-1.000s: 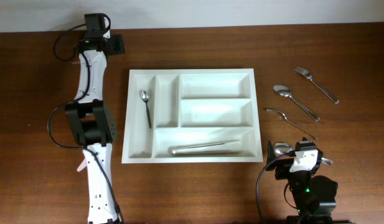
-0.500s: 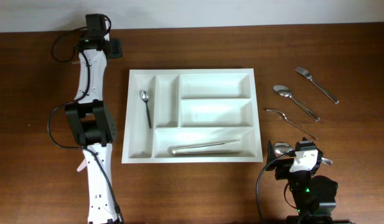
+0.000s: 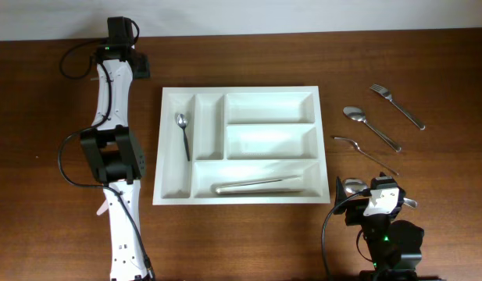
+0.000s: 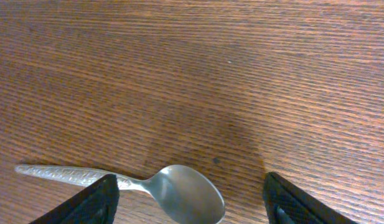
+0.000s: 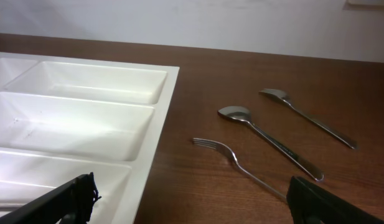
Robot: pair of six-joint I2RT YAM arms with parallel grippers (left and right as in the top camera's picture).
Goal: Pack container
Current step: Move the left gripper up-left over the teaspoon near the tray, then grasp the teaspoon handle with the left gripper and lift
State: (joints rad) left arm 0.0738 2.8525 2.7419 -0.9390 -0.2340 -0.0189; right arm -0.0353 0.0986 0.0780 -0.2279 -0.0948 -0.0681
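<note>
The container [image 3: 237,144] sits mid-table, ahead and to the left of my right gripper [image 5: 192,196]. Its jaws stand wide and empty, and a loose fork [image 5: 235,163] lies just ahead of them. My left gripper [image 4: 190,183] is spread, gripping nothing, straddling a plain spoon [image 4: 182,193] on bare wood. I judge it lined up for a pickup.
</note>
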